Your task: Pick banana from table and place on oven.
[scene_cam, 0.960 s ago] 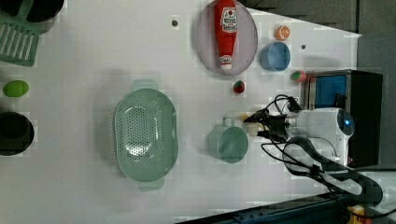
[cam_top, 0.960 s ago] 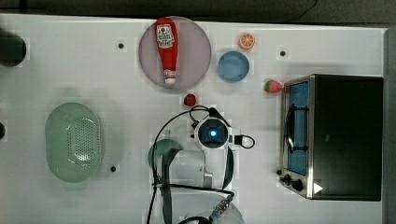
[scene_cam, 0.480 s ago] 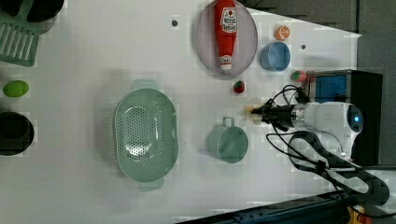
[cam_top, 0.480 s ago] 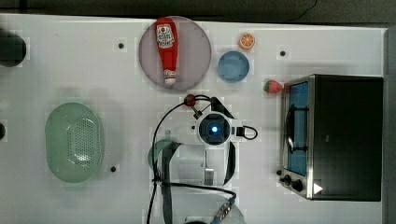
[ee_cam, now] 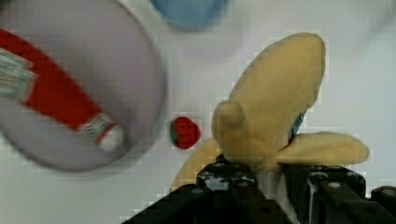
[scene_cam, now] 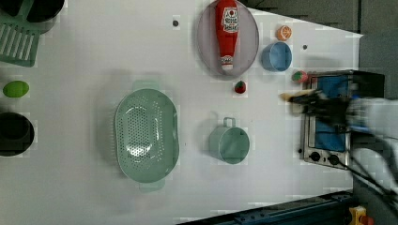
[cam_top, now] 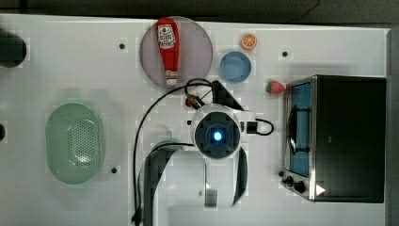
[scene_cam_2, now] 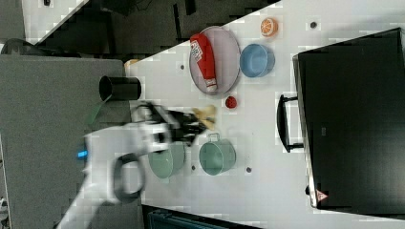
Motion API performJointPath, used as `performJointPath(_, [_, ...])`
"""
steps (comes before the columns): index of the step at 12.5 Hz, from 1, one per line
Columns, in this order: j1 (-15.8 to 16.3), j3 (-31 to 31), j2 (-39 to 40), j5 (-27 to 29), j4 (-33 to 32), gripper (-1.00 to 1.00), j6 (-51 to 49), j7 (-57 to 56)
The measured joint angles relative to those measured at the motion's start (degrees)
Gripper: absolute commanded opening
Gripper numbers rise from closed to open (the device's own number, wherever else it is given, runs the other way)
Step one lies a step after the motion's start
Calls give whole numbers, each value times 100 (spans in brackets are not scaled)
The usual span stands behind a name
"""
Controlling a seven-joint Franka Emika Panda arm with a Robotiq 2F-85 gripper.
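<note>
Mid-carry over the white bench [cam_top: 70,56]: going left to right in the top view, a green colander [cam_top: 75,142] sits at left-centre, a ketchup bottle [cam_top: 167,49] lies on a grey plate [cam_top: 197,52] at upper centre, w/ a blue bowl [cam_top: 235,67] and an orange slice [cam_top: 248,41] just right of it. The arm's round wrist housing fills lower centre; a red strawberry [cam_top: 275,87] lies just off the oven [cam_top: 350,136], which takes up the right side, its black top bare.

In the wrist view the claw [ee_cam: 261,175] is pinched narrow on the banana [ee_cam: 275,107], gripping near the base where the peel strips splay; fruit points away from the cam, clear of the bench, w/ a second strawberry [ee_cam: 185,133] below it. The right view puts the banana [scene_cam_2: 205,116] at frame centre, above a green mug [scene_cam_2: 217,156] and well short of the oven [scene_cam_2: 353,119]. The left view shows it at the claw tip [scene_cam: 300,97], middle right of frame, by the oven's front edge.

Judgement: grasp made, transfer under way. To finish well: keep enough height to clear the oven's front frame and handle, travel to the middle of the black top, lower till the fruit rests flat, then release. The grip is low on the fruit, so a slow, level move should limit swing or slip.
</note>
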Motion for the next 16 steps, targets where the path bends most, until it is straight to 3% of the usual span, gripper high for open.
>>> performJointPath(4, [-45,-227,-1436,46,806,-48,-2069,11])
performJointPath(7, [-222,-555,-1780,-115,1041,-48,-2382,-37])
performJointPath(12, [-369,-1711,-678,-331,1242,-48,-2451,-955])
performJointPath(16, [-411,-2607,595,-305,2037,-48,-2476,-2144])
